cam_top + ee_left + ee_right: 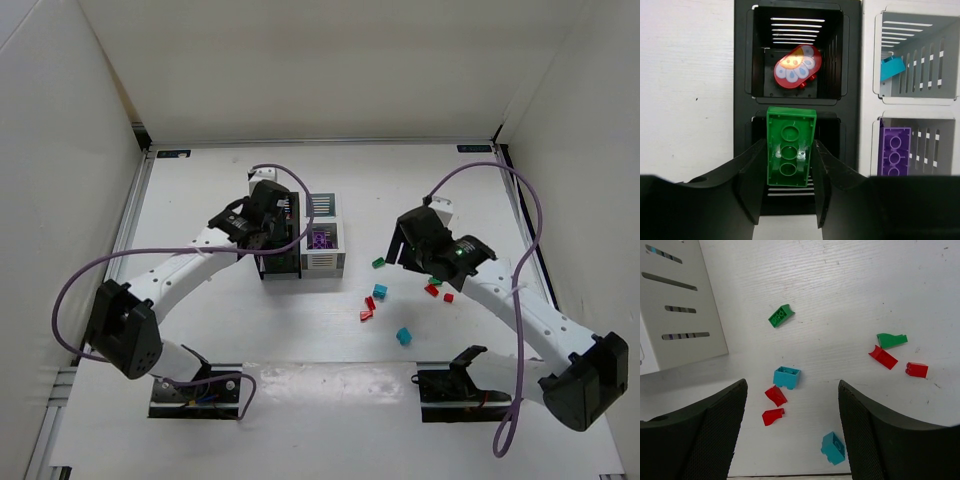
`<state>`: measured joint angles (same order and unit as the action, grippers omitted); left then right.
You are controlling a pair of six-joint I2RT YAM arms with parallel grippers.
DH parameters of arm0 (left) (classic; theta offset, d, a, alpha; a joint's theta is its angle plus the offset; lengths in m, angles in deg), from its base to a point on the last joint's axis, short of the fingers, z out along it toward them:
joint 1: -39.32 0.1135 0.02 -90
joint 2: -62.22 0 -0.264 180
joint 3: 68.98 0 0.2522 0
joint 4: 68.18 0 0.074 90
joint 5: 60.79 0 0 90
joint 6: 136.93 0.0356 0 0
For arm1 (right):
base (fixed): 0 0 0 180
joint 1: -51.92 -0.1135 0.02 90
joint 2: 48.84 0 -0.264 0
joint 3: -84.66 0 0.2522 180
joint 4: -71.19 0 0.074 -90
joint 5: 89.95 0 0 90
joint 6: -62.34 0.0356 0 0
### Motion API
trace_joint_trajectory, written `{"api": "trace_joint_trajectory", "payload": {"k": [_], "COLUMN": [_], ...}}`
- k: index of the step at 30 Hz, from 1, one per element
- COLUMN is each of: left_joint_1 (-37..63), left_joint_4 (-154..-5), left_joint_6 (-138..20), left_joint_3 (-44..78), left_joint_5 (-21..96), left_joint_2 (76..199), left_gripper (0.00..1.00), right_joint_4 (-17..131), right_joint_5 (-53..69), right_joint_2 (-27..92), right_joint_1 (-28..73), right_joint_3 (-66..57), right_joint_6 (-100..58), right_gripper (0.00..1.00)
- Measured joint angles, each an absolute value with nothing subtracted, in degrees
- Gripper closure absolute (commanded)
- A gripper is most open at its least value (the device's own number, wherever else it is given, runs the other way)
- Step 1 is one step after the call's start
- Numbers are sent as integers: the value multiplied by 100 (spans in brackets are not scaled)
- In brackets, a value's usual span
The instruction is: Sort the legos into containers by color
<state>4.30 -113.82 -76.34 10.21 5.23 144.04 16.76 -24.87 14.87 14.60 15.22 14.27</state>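
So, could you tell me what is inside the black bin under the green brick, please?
Only the black bin's floor slots show past the green brick held by the left end effector; anything beneath the brick is covered.

You have four bins point(742, 75): two black, two white. On the table point(840, 280) you can count eight loose: four red bricks point(775, 395), two green bricks point(780, 316), two teal bricks point(786, 377). At the bins you see at least five more: one red piece point(797, 66), one teal piece point(891, 68), at least two purple bricks point(895, 150), one green brick point(790, 147).
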Motion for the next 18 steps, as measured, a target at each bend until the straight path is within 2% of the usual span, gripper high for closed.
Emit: {"api": "trace_joint_trajectory", "payload": {"k": [4,5,7,13,14,18], "left_joint_1": [430,430,430,430,430,399], "left_joint_4": [-11338,-11345,-11345,-11460,-11526,-11856], "left_joint_6": [-7667,-7682,-7723,-7833,-7855,-8001], "left_joint_3": [1074,1089,1095,1089,1082,982], "left_joint_5": [542,553,571,597,603,625], "left_joint_2": [14612,14634,14627,14448,14345,13554], "left_gripper": [44,37,33,32,29,0], "right_joint_4": [1630,1617,1571,1571,1598,1790], "right_joint_5": [-2489,-2489,-2494,-2457,-2417,-2323], "right_joint_2": [1611,1653,1718,1806,1863,2348], "right_joint_1": [1467,1469,1467,1508,1541,1615], "right_joint_3": [1553,1555,1557,1564,1564,1557], "right_joint_6": [1466,1482,1499,1466,1442,1375], "right_gripper": [22,22,21,21,21,21]}}
